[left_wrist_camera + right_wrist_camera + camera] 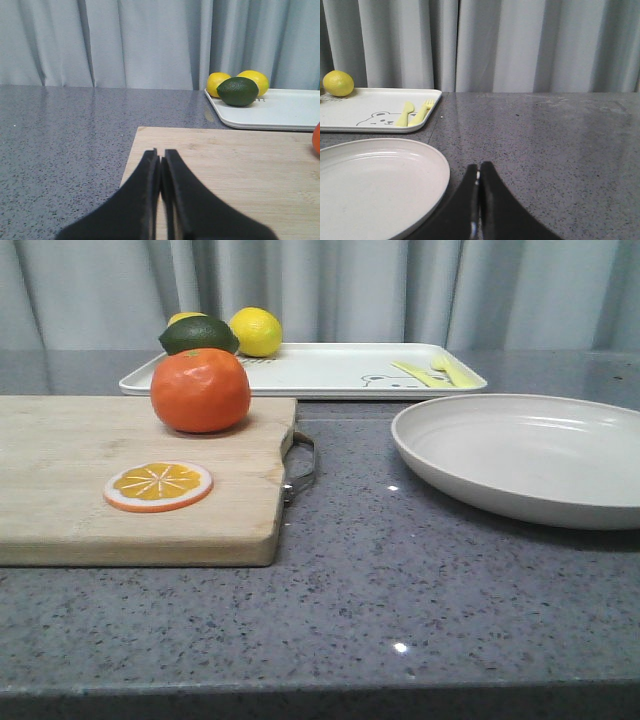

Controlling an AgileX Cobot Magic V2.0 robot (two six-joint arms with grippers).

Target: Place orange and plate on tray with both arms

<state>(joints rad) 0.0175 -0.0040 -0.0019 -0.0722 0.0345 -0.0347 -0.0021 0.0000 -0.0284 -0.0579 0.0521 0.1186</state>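
Note:
The orange (200, 390) stands on the far part of a wooden cutting board (60, 490); only its edge (316, 138) shows in the left wrist view. The off-white plate (530, 455) rests on the grey counter at the right. The white tray (320, 368) lies behind both, with a bear drawing (379, 119). Neither gripper appears in the front view. My left gripper (161, 152) is shut with nothing in it, over the board's left part. My right gripper (479, 166) is shut and empty, just beside the plate's rim (437, 165).
On the tray lie two lemons (256, 331), a dark green avocado (199, 336) and a yellow fork and spoon (432, 370). An orange slice (158, 485) lies on the board, which has a metal handle (302, 465). Grey curtains hang behind the counter.

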